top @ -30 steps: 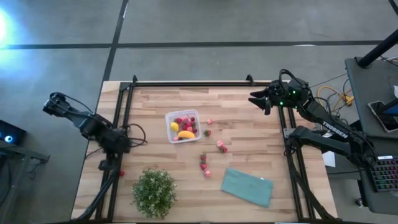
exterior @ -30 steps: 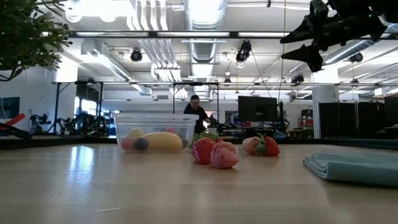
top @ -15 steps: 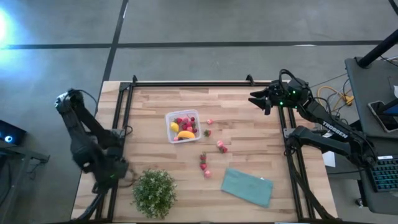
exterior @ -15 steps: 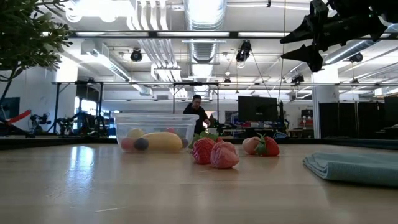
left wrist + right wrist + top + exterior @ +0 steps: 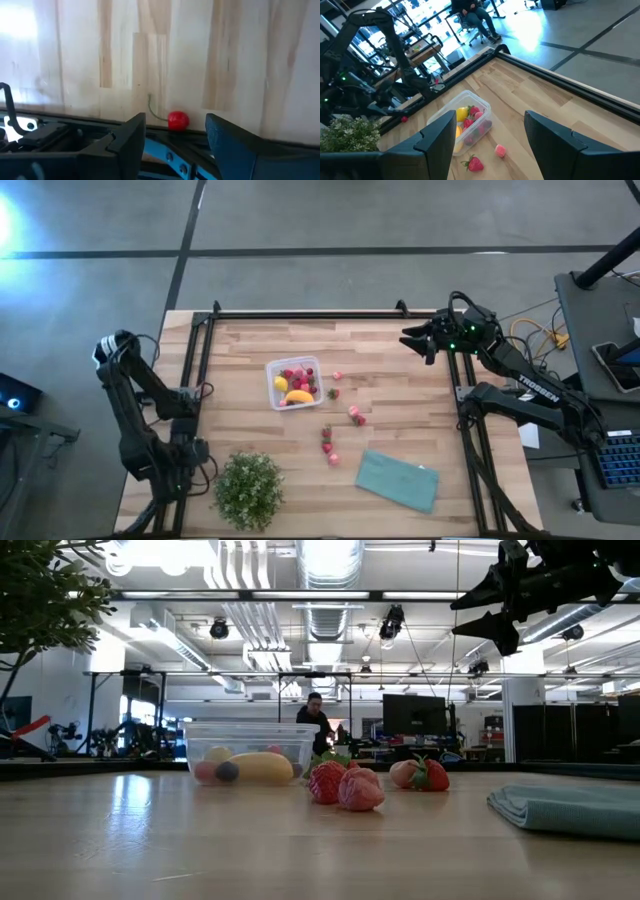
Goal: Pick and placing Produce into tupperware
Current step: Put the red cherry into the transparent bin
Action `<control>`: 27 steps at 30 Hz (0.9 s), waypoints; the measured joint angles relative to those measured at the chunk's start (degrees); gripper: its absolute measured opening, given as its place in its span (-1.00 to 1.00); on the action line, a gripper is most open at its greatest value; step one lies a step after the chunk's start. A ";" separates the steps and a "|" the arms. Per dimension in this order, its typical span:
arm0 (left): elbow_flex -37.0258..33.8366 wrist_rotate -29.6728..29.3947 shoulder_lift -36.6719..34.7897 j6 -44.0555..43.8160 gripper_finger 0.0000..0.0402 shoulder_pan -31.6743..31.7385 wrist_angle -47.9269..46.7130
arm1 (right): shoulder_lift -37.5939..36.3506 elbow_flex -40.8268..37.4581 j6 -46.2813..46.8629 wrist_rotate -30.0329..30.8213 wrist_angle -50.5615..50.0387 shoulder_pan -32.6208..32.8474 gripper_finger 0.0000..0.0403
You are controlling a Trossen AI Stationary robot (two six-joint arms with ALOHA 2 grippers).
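Note:
The clear tupperware [image 5: 294,382] stands on the table's middle, left of centre, holding a yellow banana [image 5: 299,395], a yellow round fruit [image 5: 280,383] and red berries. Several strawberries lie loose to its right and nearer: [image 5: 338,376], [image 5: 355,415], [image 5: 326,438], [image 5: 333,459]. My left gripper [image 5: 188,460] is open and low at the table's left rail. In its wrist view, a small red stemmed fruit [image 5: 178,120] lies at the table's edge ahead of its fingers. My right gripper [image 5: 415,340] is open and held high over the far right corner.
A green potted plant [image 5: 247,490] stands at the near left, close to my left gripper. A folded teal cloth [image 5: 398,480] lies near right. Black frame rails run along the left [image 5: 190,360], far and right edges. A person sits far behind the table [image 5: 316,720].
My left arm has swung from lying stretched out beyond the table's left edge to a folded pose. Its gripper has come down toward the near left, beside the rail and the plant. My right arm and the produce have kept still.

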 joint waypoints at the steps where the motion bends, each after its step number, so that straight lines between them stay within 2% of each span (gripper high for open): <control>1: -0.16 -0.36 0.02 -0.41 -0.04 -0.15 0.04 | 0.00 0.00 0.00 0.00 0.00 -0.02 0.12; 4: -2.14 -1.56 -0.87 -4.94 -0.04 -2.07 0.61 | 0.00 0.00 0.00 -0.01 0.00 0.00 0.12; 8: -7.46 -0.66 -5.96 -19.44 -0.04 -5.47 3.95 | 0.00 0.00 0.00 -0.02 0.00 0.00 0.12; 10: -9.87 0.90 -9.33 -23.89 -0.04 -6.19 6.04 | -0.02 0.00 0.00 -0.02 0.00 0.00 0.12; 12: -11.66 3.32 -12.37 -23.61 -0.04 -6.24 8.76 | -0.02 0.00 0.00 0.00 0.00 0.00 0.12; 17: -16.38 12.94 -17.20 -16.33 -0.05 -5.14 14.01 | -0.02 0.00 0.00 0.00 0.00 -0.01 0.12; 23: -18.91 15.33 -21.18 -14.12 -0.05 -1.22 15.51 | -0.02 0.00 0.00 0.00 0.00 -0.02 0.12; 27: -19.87 17.23 -22.33 -7.99 -0.05 3.52 15.37 | -0.02 0.00 0.00 0.00 0.00 -0.01 0.12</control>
